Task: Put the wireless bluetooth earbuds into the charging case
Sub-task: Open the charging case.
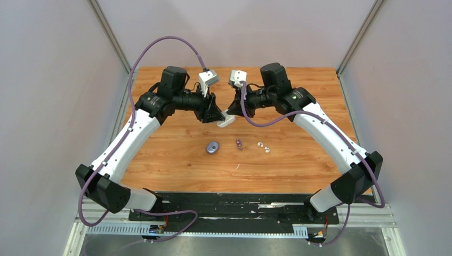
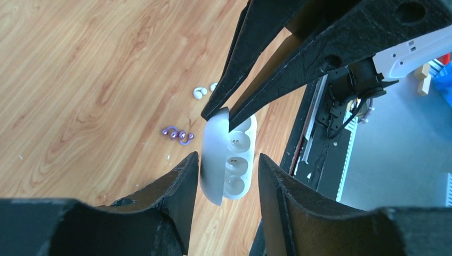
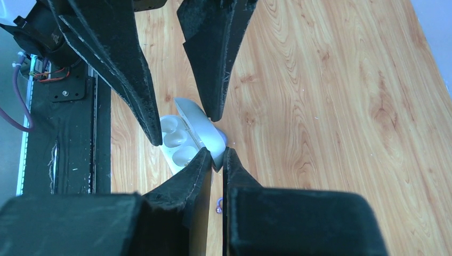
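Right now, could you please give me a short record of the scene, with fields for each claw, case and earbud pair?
white case: open, wells empty, between both claws
right claw: shut on the lid of the white case
left claw: straddles the white case, grip unclear
purple case: closed, on the table
purple earbuds: loose on the table
white earbuds: loose on the table, beside the purple ones

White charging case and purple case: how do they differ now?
The white charging case stands open, its sockets empty; the purple case is closed. The white one sits between the left fingers, with the right fingers pinching its lid; the purple one lies free on the table. Both are oval.
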`<state>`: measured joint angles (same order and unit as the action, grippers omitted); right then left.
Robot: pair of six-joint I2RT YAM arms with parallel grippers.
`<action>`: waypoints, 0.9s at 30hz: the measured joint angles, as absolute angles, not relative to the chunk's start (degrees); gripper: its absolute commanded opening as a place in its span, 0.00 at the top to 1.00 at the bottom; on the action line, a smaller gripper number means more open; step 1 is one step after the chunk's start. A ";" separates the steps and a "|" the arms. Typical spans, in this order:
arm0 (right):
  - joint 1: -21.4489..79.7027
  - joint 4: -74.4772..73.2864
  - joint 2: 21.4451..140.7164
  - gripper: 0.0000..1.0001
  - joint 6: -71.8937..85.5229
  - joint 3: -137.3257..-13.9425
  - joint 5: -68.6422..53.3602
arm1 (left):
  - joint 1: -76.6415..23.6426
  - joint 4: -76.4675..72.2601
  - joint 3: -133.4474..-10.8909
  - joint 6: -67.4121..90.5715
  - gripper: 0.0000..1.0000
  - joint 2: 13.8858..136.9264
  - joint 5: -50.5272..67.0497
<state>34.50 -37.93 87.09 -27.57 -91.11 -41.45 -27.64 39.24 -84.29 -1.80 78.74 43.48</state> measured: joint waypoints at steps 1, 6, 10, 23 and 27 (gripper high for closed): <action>34.50 -37.95 87.09 1.00 -27.57 -91.00 -41.43 | -27.66 39.53 -84.29 -1.98 0.55 78.74 43.48; 34.79 -38.15 87.09 1.00 -27.64 -90.96 -41.36 | -27.64 40.49 -84.34 -2.92 0.58 78.74 42.78; 35.14 -38.30 87.09 1.00 -27.81 -90.96 -40.97 | -27.64 40.82 -84.42 -2.92 0.59 78.76 42.37; 35.55 -38.79 87.09 1.00 -28.21 -90.96 -40.47 | -27.64 40.93 -84.42 -3.44 0.71 79.66 42.15; 35.55 -38.83 87.09 1.00 -28.23 -90.96 -40.14 | -27.64 40.91 -84.51 -3.81 0.79 79.99 42.52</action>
